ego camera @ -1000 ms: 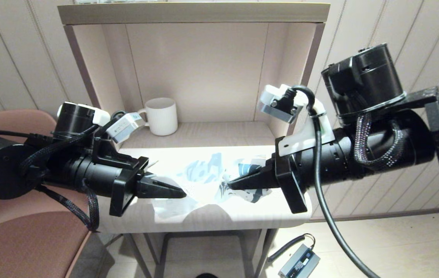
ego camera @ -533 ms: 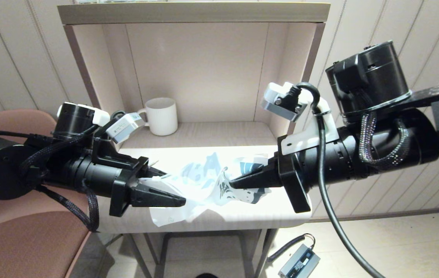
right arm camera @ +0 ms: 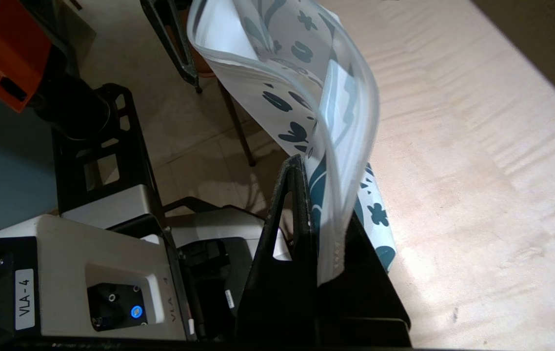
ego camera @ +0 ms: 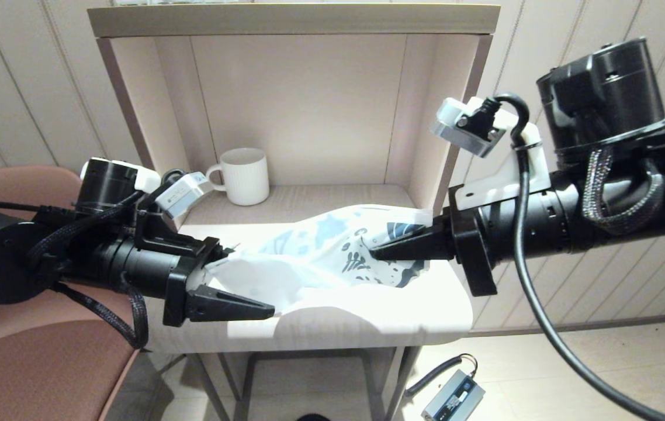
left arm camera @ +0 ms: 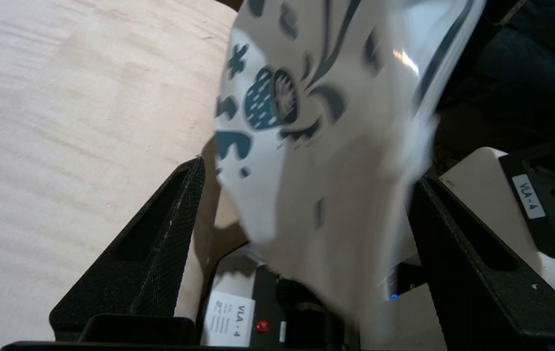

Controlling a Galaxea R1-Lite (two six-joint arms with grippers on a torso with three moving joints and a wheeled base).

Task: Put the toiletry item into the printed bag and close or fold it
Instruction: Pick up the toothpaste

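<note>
Limp, light, slippery printed bag at frame centre, pinched at its zip edge by shut right pincer, draped between wide-open left pincer holding nothing; best gripped along stiffer zip strip.

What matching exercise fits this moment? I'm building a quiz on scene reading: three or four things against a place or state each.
Things:
1. left hand
2. right hand
3. printed bag
4. white mug

States or places:
A. standing at the back of the shelf
B. shut on the bag's printed end
C. open, with the bag's plain end between its fingers
D. stretched between both hands above the table

Pairs: 1-C, 2-B, 3-D, 4-A
</note>
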